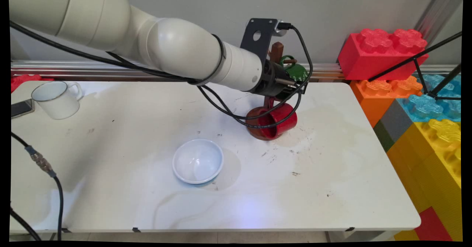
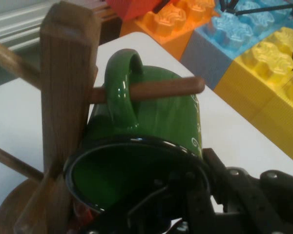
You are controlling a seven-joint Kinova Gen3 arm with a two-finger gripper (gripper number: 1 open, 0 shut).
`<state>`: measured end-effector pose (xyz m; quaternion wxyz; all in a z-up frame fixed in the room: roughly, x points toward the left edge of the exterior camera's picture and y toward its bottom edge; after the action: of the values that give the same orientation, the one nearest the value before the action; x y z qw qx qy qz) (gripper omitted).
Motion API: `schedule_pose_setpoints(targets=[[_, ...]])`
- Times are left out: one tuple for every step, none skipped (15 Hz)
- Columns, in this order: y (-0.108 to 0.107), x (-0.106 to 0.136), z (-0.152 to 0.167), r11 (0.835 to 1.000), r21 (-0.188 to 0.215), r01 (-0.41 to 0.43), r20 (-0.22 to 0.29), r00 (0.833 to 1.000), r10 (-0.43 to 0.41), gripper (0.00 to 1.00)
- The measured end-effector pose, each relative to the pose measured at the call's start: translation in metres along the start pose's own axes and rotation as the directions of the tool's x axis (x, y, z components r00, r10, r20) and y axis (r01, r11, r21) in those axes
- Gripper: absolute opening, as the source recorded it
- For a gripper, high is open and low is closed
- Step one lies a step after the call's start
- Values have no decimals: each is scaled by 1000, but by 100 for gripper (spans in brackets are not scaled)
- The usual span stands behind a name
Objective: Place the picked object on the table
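Note:
A green mug (image 1: 297,70) (image 2: 156,119) hangs tilted on a wooden mug tree (image 1: 276,50) (image 2: 66,73), its handle looped over a peg (image 2: 158,89). My gripper (image 1: 291,76) (image 2: 201,168) is at the mug's rim, one finger inside and one outside the wall, shut on the rim. A red mug (image 1: 281,119) hangs lower on the same tree, just above its round base. The hand view looks into the green mug's open mouth.
A white bowl (image 1: 198,161) sits at the table's middle front. A white mug (image 1: 57,99) and a phone (image 1: 21,107) lie at the far left. Large toy blocks, red (image 1: 379,49), orange, blue and yellow (image 1: 438,147), stack along the right edge.

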<state>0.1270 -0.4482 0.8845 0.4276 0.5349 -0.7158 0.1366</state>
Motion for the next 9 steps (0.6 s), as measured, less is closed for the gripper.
schedule_pose_setpoints(targets=[[-1, 0, 0, 1000, 4, 0, 0, 1000, 0, 0], [-2, 0, -1, 1000, 9, 0, 1, 1000, 0, 0], [-3, 0, -1, 1000, 15, 1, 1, 1000, -1, 0], [-4, 0, -2, 1000, 20, 1, 1, 1000, -1, 0], [-5, 1, -3, 1000, 23, 1, 2, 1000, -1, 0], [-5, 1, -3, 1000, 25, 1, 2, 1000, -1, 0], [-5, 1, -3, 1000, 26, 1, 3, 1000, -1, 0], [-5, 1, -4, 1000, 28, 1, 3, 1000, -1, 0], [-6, 2, -5, 1000, 29, 2, 3, 1000, -2, 0]])
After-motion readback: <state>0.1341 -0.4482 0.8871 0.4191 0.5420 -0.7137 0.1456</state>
